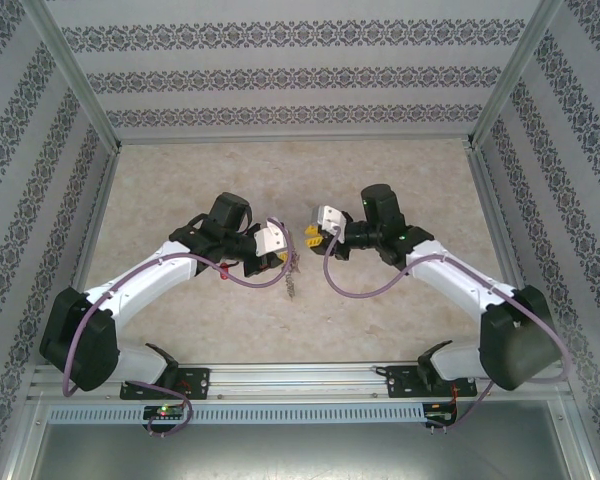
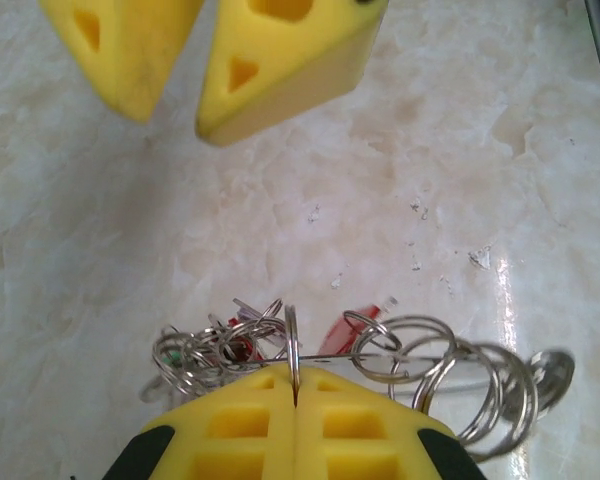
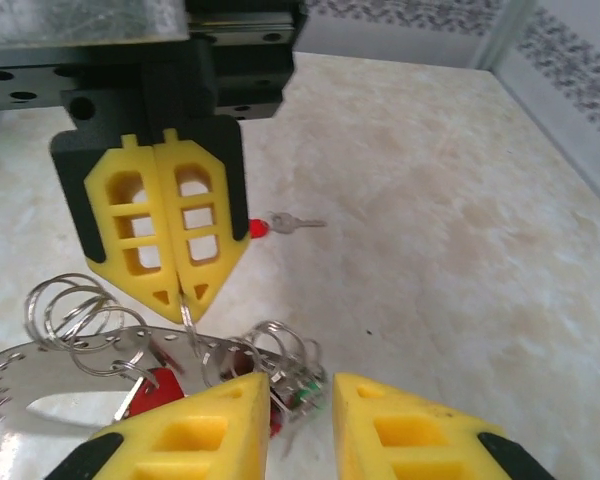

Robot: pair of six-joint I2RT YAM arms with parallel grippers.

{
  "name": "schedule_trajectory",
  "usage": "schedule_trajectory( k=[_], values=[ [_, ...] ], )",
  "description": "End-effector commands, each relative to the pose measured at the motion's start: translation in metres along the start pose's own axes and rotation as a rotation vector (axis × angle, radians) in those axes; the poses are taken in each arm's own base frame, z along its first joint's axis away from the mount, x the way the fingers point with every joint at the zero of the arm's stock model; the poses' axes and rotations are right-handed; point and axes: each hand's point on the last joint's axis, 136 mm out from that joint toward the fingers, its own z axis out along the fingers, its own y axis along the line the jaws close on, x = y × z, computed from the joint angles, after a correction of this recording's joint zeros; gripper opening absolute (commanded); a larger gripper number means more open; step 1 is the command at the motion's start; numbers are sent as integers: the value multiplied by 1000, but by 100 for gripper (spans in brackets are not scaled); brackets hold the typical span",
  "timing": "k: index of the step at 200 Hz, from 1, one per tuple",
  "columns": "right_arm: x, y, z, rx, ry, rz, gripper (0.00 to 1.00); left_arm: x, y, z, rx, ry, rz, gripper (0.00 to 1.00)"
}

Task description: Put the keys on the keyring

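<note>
**Left pincer (image 3: 185, 290) clamps the keyring (image 2: 360, 353) while the right pincer (image 3: 302, 390) faces it, open.**

The left pincer's yellow fingers (image 2: 250, 420) are pressed shut on one thin wire of the keyring. This lifts the loop and presents it to the opposite arm, with small silver rings (image 2: 480, 390) fanning out on both sides of the grip. The right pincer's jaws stand apart and hold nothing, just short of the coloured tag cluster (image 3: 298, 392). One red-tagged key (image 3: 280, 223) lies loose on the table (image 3: 460, 220), behind the left pincer and to its side. The right pincer likely takes hold of the keyring next. Another red tag (image 3: 160, 385) sits against the ring; I cannot tell whether it is threaded on.
</note>
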Motion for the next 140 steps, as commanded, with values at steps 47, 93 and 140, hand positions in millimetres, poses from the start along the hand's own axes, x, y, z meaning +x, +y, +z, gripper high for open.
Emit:
schedule_trajectory(
  k=[47,93,140],
  values=[
    [4,54,22,-211,-3,-12,26,4,-19,3,103,8,-46,0],
    [17,60,27,-198,16,3,27,3,-27,3,159,2,-63,0],
    [26,56,30,-167,37,-12,28,2,-32,2,187,-5,-80,0]
  ],
)
